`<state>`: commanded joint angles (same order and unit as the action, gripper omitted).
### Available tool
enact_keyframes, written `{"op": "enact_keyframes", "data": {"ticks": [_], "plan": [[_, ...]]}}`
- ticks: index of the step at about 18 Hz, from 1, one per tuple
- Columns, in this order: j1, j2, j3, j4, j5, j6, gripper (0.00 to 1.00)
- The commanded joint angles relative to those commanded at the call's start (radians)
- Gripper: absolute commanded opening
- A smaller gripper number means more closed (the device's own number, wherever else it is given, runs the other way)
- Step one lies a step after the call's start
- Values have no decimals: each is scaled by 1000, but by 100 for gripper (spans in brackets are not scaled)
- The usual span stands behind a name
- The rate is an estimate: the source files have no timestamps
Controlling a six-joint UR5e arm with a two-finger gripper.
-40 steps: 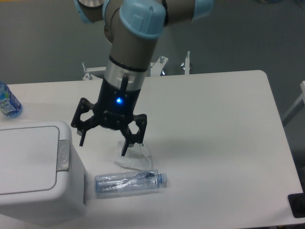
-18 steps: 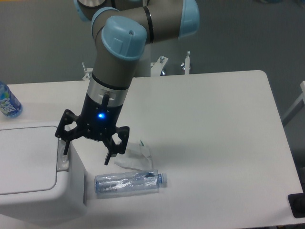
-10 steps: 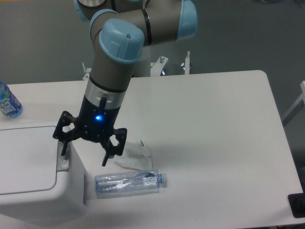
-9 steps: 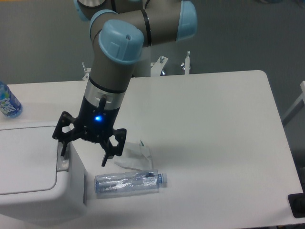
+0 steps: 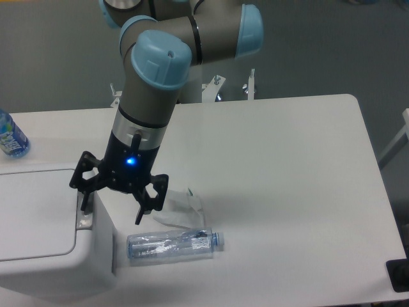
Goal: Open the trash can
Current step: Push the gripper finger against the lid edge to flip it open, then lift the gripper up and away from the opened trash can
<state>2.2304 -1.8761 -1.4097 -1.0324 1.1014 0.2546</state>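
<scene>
The pincer [image 5: 110, 206] is spread wide with nothing held between its fingers. One finger [image 5: 82, 195] is placed directly over the grey push-button strip [image 5: 83, 211] of the trash can [image 5: 48, 233]; the other finger hangs beyond the can's side wall, above the bare desk [image 5: 281, 185]. Whether the first fingertip is already in contact with the strip cannot be determined from this view.

The trash can is located at the front left corner of the desk. Its flat lid [image 5: 35, 214] is seen lying level and closed, so the opening step is judged not yet done.

For a clean press, the load should be applied straight down through the one fingertip, centred along the strip's length and kept off the lid panel beside it. Sideways motion should be avoided, since the can is light plastic and could be pushed toward the desk edge. The outer finger should be kept clear of the can's wall during the descent.

A clear plastic bottle [image 5: 171, 244] is lying on its side near the front edge, just beside the can, with a crumpled clear wrapper [image 5: 182, 210] behind it. Both are positioned close to the outer finger and should not be disturbed. A blue-labelled bottle [image 5: 10, 137] stands at the left edge.
</scene>
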Motion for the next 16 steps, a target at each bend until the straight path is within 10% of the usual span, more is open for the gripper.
{"op": "enact_keyframes", "data": {"ticks": [16], "plan": [[5, 12, 57, 6, 0, 3, 100]]}}
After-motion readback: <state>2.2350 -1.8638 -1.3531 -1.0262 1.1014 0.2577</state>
